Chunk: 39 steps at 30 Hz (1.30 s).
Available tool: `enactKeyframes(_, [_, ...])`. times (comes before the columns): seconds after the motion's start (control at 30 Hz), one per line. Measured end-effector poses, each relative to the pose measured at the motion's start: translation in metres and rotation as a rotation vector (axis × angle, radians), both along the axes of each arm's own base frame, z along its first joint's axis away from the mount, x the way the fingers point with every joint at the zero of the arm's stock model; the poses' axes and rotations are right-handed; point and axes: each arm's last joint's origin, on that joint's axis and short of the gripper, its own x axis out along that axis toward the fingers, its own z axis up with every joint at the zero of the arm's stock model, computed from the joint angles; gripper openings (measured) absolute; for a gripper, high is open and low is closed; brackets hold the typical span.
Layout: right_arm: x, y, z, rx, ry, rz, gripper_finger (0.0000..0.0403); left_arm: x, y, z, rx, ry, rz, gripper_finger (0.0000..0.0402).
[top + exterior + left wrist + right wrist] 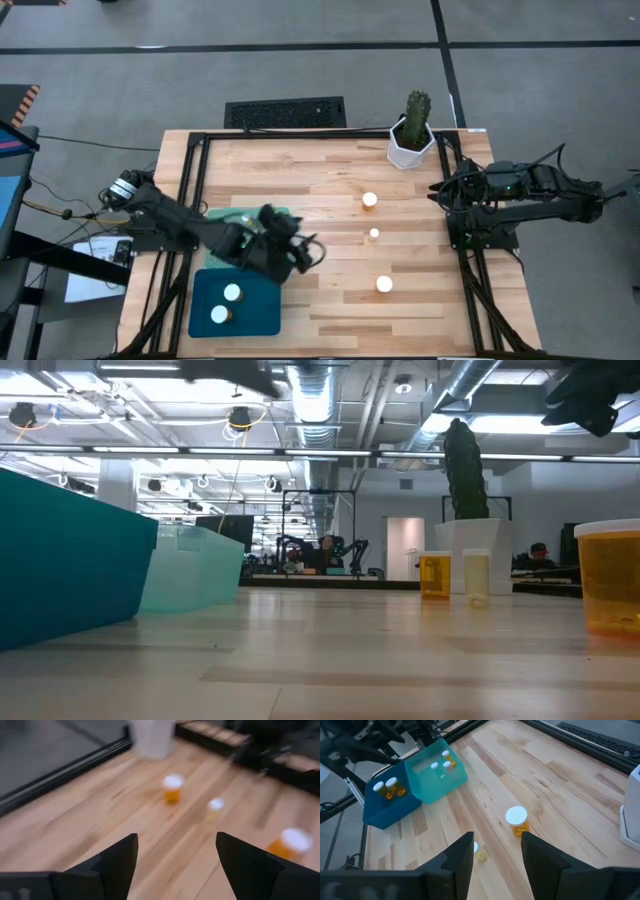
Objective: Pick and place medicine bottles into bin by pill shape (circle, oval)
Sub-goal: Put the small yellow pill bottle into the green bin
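Three medicine bottles with white caps stand upright on the wooden table: a wide one point(370, 200), a narrow one point(374, 234) and a wide one point(384, 284). They also show in the left wrist view point(172, 788), point(215, 807), point(290, 844). Two more bottles point(226, 303) stand in the dark blue bin point(262, 318). Others point(445, 761) stand in the light teal bin point(437, 782). My left gripper point(312, 252) is open and empty above the table, just right of the bins. My right gripper point(496, 837) is open and empty at the table's right side point(442, 190).
A white pot with a green cactus point(411, 133) stands at the far edge, right of the middle. The left arm hangs over the teal bin point(245, 215) and hides most of it. Black frame rails point(190, 200) run along the table's sides.
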Motion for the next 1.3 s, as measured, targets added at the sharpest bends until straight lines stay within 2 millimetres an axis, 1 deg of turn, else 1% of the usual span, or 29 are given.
enactKeyframes(0.1, [0.0,0.0,0.0,0.0,0.0,0.0,0.0175,0.022,0.015,0.01,0.031,-0.06,-0.097,0.0261])
enactKeyframes(0.17, [0.0,0.0,0.0,0.0,0.0,0.0,0.0175,0.036,0.026,0.014,0.058,-0.11,-0.129,0.0261])
enactKeyframes(0.23, [0.0,0.0,0.0,0.0,0.001,0.0,0.0175,0.043,0.038,0.015,0.087,-0.11,-0.154,0.0261])
enactKeyframes(0.3, [0.0,0.0,0.0,0.0,0.004,0.0,0.0175,0.056,0.049,0.015,0.091,-0.153,-0.181,0.0261])
enactKeyframes(0.37, [-0.001,0.0,-0.001,0.002,0.011,0.0,0.0175,0.062,0.058,0.011,0.111,-0.131,-0.206,0.0261])
enactKeyframes(0.43, [-0.001,0.0,-0.002,0.003,0.016,0.0,0.0175,0.077,0.066,0.007,0.113,-0.177,-0.228,0.0261])
enactKeyframes(0.5, [-0.001,0.0,-0.003,0.003,0.027,0.0,0.0175,0.082,0.07,0.0,0.12,-0.164,-0.249,0.0261])
enactKeyframes(0.57, [-0.002,0.0,-0.003,0.003,0.027,0.001,0.0175,0.095,0.073,-0.005,0.106,-0.225,-0.29,0.0261])
enactKeyframes(0.63, [-0.002,0.0,-0.003,0.003,0.031,-0.001,0.0175,0.101,0.074,-0.017,0.094,-0.213,-0.313,0.0261])
enactKeyframes(0.7, [-0.003,0.0,-0.003,0.003,0.027,-0.002,0.0175,0.113,0.073,-0.026,0.091,-0.226,-0.324,0.0261])
enactKeyframes(0.77, [-0.004,0.0,-0.003,0.003,0.026,-0.002,0.0175,0.118,0.072,-0.035,0.099,-0.192,-0.337,0.0261])
enactKeyframes(0.8, [-0.004,0.0,-0.003,0.003,0.023,-0.002,0.0175,0.127,0.071,-0.037,0.097,-0.218,-0.352,0.0261])
enactKeyframes(0.83, [-0.005,0.0,-0.003,0.003,0.023,-0.002,0.0175,0.132,0.069,-0.038,0.091,-0.231,-0.372,0.0261])
enactKeyframes(0.87, [-0.005,0.0,-0.003,0.003,0.023,-0.002,0.0175,0.134,0.069,-0.044,0.091,-0.189,-0.378,0.0261])
enactKeyframes(0.93, [-0.006,0.0,-0.003,0.003,0.018,-0.003,0.0175,0.15,0.065,-0.048,0.101,-0.207,-0.426,0.0261])
enactKeyframes(1.07, [-0.006,0.0,-0.003,0.003,0.023,-0.002,0.0175,0.174,0.061,-0.058,0.142,-0.163,-0.461,0.0261])
enactKeyframes(1.17, [-0.006,0.0,-0.003,0.003,0.024,-0.003,0.0175,0.188,0.059,-0.063,0.153,-0.133,-0.468,0.0261])
enactKeyframes(1.3, [-0.006,0.0,-0.003,0.003,0.024,-0.002,0.0175,0.198,0.058,-0.079,0.154,-0.063,-0.475,0.0261])
